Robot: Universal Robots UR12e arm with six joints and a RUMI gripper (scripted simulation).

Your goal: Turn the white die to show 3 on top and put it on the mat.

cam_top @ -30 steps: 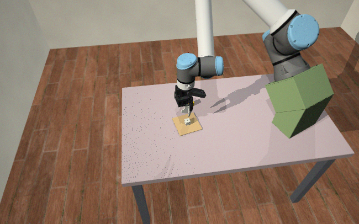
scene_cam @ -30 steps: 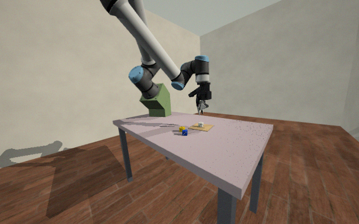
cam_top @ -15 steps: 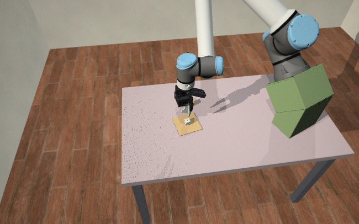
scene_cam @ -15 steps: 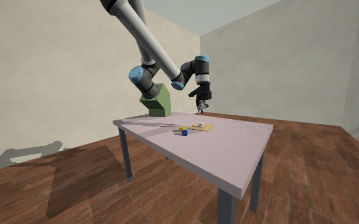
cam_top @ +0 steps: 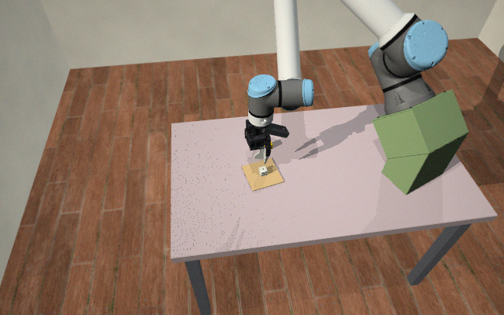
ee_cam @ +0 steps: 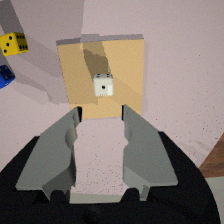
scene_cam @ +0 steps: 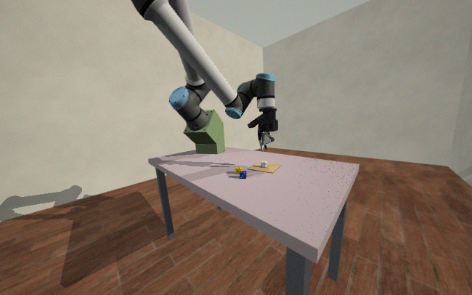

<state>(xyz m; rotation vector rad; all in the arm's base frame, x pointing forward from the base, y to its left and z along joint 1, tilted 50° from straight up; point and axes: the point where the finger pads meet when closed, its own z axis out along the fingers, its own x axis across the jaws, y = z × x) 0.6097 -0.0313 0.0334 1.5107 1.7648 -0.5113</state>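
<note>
Grey hand (ee_cam: 98,116): partly open, nothing in it, hovering above the table (cam_top: 324,211), jaws pointing down.
White die (ee_cam: 103,84): flat on the tan mat (ee_cam: 125,60), mid frame in the wrist view, just above the jaw gap, one pip facing the camera.
Key relation: die's below and slightly ahead, lined up with the gap.
Yellow die (ee_cam: 13,43), blue die (ee_cam: 4,76): upper left, off the mat.

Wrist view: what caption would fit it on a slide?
Empty fingers hover above the white die on the tan mat; the yellow die sits off to the side.
</note>
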